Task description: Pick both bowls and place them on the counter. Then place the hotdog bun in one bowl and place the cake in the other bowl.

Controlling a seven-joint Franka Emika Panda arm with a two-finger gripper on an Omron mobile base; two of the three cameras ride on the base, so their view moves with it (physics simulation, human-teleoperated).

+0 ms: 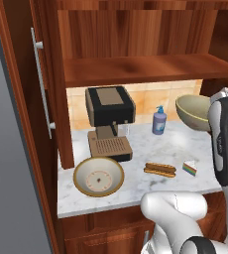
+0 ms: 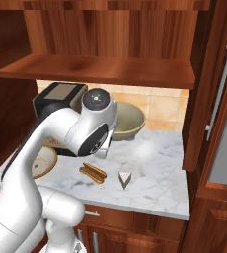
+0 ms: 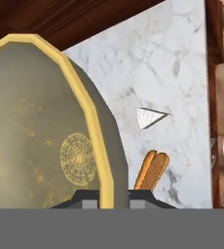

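My gripper (image 3: pixel 115 195) is shut on the pale rim of the deeper olive-tan bowl (image 1: pixel 193 111) (image 2: pixel 128 118) (image 3: pixel 41 131). It holds that bowl tilted over the back right of the marble counter (image 1: pixel 150 146) (image 2: pixel 160 163). The wide shallow cream bowl (image 1: pixel 99 176) (image 2: pixel 41 160) rests on the counter's front left. The hotdog bun (image 1: pixel 160 169) (image 2: pixel 93 172) (image 3: pixel 151 170) lies near the front edge. Just to its right is the striped cake (image 1: pixel 189 168) (image 2: pixel 125 179) (image 3: pixel 150 117).
A black and tan coffee machine (image 1: pixel 108 116) (image 2: pixel 56 99) stands at the back left, with a blue soap bottle (image 1: pixel 159 120) beside it. A wooden shelf (image 1: pixel 136 69) hangs low over the counter. Open cabinet doors (image 1: pixel 36 99) (image 2: pixel 219 99) flank both sides.
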